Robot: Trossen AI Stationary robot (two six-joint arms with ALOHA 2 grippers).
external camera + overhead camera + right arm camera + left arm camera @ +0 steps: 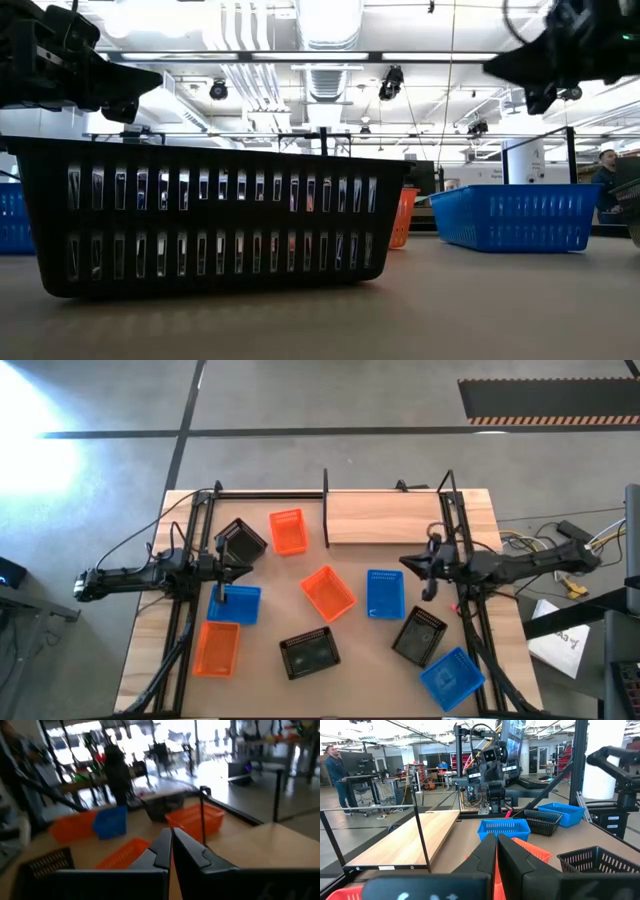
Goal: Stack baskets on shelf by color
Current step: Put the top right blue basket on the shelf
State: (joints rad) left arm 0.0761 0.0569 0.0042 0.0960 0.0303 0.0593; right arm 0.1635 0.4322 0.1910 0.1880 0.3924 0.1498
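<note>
My left gripper (222, 570) hangs above the table's left side with its fingers (487, 851) pressed together and nothing between them, poised over the gap between a black basket (241, 541) and a blue basket (235, 604). My right gripper (425, 565) is raised at the right end of the shelf (385, 517), its fingers (165, 846) likewise closed on nothing, touching no basket.

The shelf, a pale wooden plank with thin black upright ends, lies along the far edge of the table (180, 510) and carries no baskets. All nine baskets lie scattered on the tabletop in front of it. An orange basket (288, 531) sits just left of the shelf's left upright, beside the black one. A second orange basket (328, 592) lies tilted near the middle, with a blue basket (385, 594) just to its right. Nearer the front edge are a third orange basket (217, 648) at the left, a black basket (309, 653) in the centre, another black basket (419, 635) to the right, and a blue basket (452, 677) at the front right corner.

From table height, the central black basket (210, 225) fills the foreground, resting flat on the surface.
</note>
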